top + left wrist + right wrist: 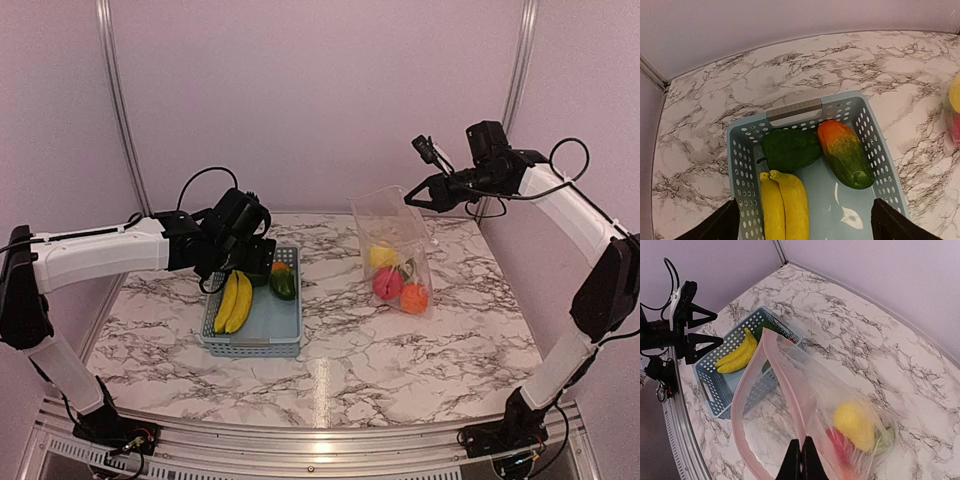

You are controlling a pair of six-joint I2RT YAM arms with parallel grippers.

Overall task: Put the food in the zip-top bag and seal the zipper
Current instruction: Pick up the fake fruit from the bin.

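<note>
The clear zip-top bag (395, 245) stands on the table, mouth open, and holds a yellow fruit (382, 256), a red one (388, 283) and an orange (414, 298). My right gripper (412, 197) is shut on the bag's top edge (802, 460), at the pinkish zipper strip (788, 393). Yellow bananas (785, 205), a dark green pepper (790, 149) and an orange-green fruit (845, 152) lie in the grey-blue basket (795, 109). My left gripper (802, 235) hovers open and empty above the basket's far end (240, 255).
The basket (255, 345) sits left of centre on the marble table, the bag to its right. Purple walls with metal posts close the back and sides. The left gripper (715, 330) shows beyond the basket in the right wrist view.
</note>
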